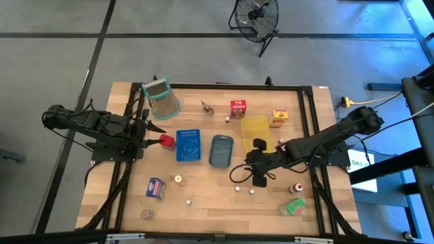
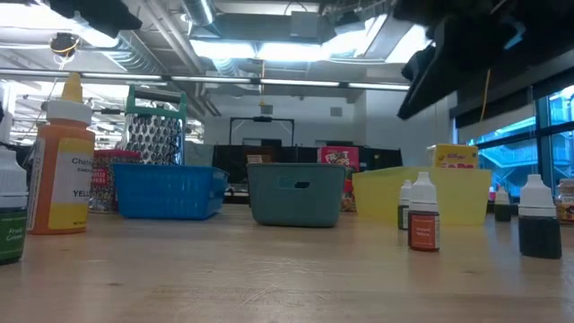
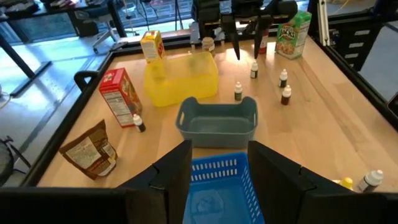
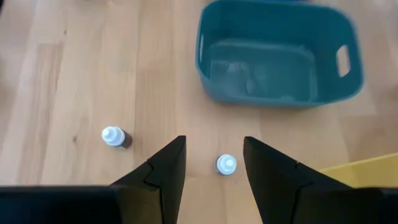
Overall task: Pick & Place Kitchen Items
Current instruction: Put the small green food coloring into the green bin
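Observation:
My right gripper (image 4: 213, 146) hangs open above the table, fingers slanting down, near the grey-blue tray (image 4: 277, 53). A small white-capped bottle (image 4: 226, 164) stands on the wood below the gap between its fingers, untouched, and a second one (image 4: 113, 135) stands to one side. In the high view these bottles (image 1: 238, 188) (image 1: 251, 191) stand just nearer than the gripper (image 1: 245, 175). My left gripper (image 3: 219, 149) waits open at the table's left, short of the blue tray (image 3: 217, 186), holding nothing.
The yellow tray (image 1: 255, 130) lies beyond the right gripper. Red carton (image 1: 238, 108), yellow carton (image 1: 279, 118) and a brown pouch (image 1: 207, 107) stand at the back, with the grater (image 1: 161, 98) at the far left. Blue-purple carton (image 1: 156, 188), green carton (image 1: 295, 207) and red-capped bottle (image 1: 296, 188) stand near the front.

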You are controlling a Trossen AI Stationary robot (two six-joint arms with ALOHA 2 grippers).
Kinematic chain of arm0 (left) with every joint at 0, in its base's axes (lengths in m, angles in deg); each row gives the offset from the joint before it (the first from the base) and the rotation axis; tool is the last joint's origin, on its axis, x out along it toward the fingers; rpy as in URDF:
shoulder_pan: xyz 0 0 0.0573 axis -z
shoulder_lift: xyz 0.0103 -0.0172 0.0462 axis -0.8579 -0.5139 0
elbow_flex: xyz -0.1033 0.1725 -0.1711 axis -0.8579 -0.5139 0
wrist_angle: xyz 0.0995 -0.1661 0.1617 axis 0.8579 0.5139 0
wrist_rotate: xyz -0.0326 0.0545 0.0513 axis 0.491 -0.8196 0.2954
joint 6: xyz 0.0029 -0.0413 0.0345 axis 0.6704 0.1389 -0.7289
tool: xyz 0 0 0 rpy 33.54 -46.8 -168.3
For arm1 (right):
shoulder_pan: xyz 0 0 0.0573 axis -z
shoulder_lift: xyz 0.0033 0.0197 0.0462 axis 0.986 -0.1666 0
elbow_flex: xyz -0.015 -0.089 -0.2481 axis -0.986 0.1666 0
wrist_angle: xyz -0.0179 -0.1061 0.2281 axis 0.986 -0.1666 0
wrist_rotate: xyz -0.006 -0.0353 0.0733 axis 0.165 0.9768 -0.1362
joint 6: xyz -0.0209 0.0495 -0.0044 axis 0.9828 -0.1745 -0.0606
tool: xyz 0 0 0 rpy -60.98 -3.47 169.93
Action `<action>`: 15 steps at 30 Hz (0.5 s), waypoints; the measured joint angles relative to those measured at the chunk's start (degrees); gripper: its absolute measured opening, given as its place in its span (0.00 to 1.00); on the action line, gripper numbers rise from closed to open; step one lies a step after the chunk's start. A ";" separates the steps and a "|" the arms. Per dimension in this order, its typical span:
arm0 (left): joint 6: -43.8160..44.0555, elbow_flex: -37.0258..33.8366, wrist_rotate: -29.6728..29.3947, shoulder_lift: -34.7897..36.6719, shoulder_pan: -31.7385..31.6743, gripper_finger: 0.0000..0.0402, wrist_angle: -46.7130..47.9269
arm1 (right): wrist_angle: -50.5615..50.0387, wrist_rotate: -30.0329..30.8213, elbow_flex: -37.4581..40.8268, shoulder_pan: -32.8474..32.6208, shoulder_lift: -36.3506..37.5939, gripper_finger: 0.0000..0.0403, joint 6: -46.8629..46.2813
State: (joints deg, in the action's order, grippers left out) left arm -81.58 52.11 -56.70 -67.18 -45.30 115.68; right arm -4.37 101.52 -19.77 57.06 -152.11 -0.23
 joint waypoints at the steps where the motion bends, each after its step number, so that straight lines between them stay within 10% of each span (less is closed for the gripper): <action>1: 0.23 -0.04 0.04 0.00 0.00 0.38 -0.08 | 0.02 -0.15 0.00 0.00 -0.66 0.40 -0.20; 15: -1.54 -0.06 0.04 0.02 -0.01 0.37 -0.04 | -0.45 -0.17 0.00 1.64 -7.05 0.40 2.21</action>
State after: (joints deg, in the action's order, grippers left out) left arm -83.13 52.05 -56.65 -67.16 -45.30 115.64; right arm -4.82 101.35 -19.77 58.70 -159.16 1.98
